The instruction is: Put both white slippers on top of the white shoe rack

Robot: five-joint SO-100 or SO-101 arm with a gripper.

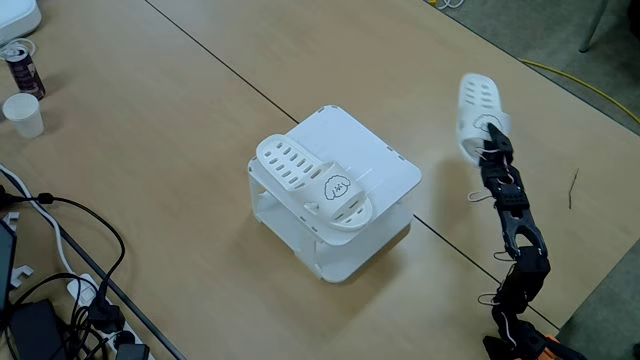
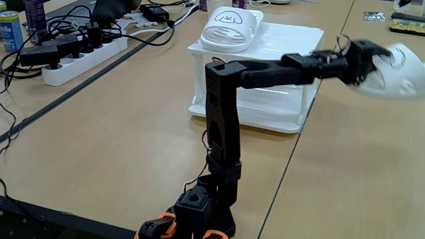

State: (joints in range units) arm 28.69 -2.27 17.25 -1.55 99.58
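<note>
Beyond the white shoe rack [image 1: 385,165], the tool [image 1: 489,133] seemingly pinches a white slipper [image 1: 479,107] above the wooden table [image 1: 150,140].

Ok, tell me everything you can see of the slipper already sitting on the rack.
The white slipper looks like moulded plastic, with rows of slots in its insole and a small cartoon face on the strap. It lies flat, sole down, on the top shelf of the white shoe rack, along one edge. Only the shelf touches it.

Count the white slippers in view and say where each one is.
2. One slipper lies on top of the white shoe rack, along its edge. The other slipper is held in the pincer, off to the rack's side.
</note>
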